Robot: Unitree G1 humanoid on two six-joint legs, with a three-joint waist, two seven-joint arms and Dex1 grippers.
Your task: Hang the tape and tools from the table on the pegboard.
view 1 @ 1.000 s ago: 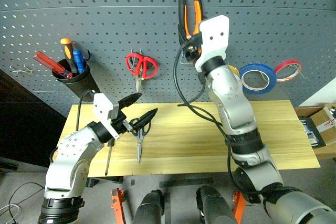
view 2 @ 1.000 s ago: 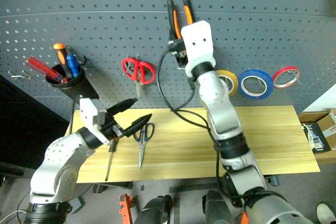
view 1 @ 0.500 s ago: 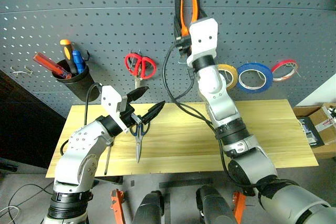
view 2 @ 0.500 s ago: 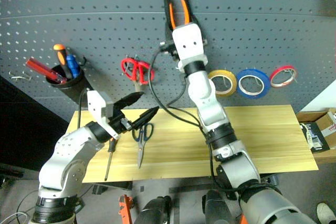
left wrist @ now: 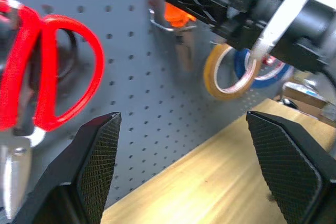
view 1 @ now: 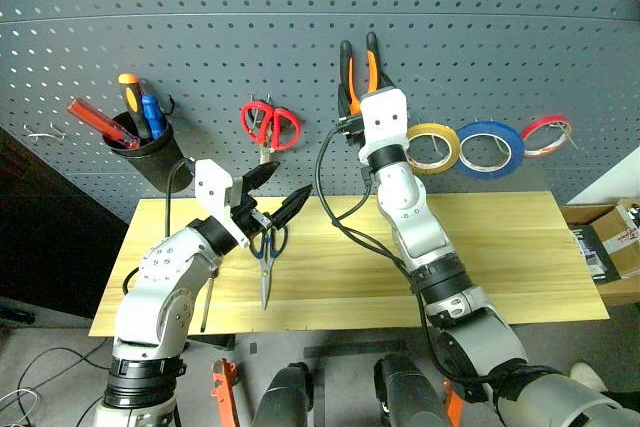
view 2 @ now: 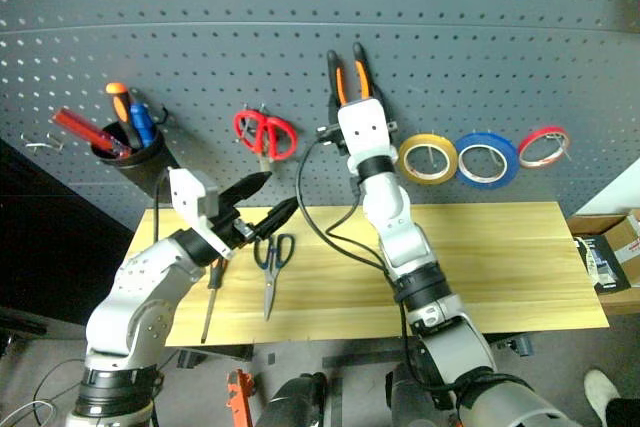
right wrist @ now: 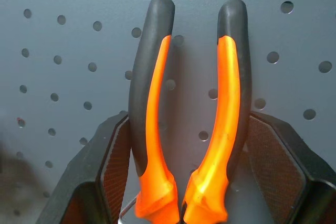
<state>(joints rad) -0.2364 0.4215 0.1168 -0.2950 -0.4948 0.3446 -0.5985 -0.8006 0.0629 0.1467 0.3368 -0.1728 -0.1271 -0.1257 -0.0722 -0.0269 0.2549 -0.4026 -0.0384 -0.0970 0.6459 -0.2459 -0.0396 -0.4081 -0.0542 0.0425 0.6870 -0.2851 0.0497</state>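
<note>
Pliers (right wrist: pixel 186 119) upright against pegboard (view 1: pixel 480 37), between right gripper's (right wrist: pixel 184 182) fingers, grip unclear; left gripper (view 1: pixel 272 195) wide open, empty.

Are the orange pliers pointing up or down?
Handles up: the pliers stand upright against the pegboard, handle tips on top, nose down between the right gripper's fingers.

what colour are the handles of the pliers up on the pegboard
Orange with black outer grips; the pliers show best in the right wrist view.
</note>
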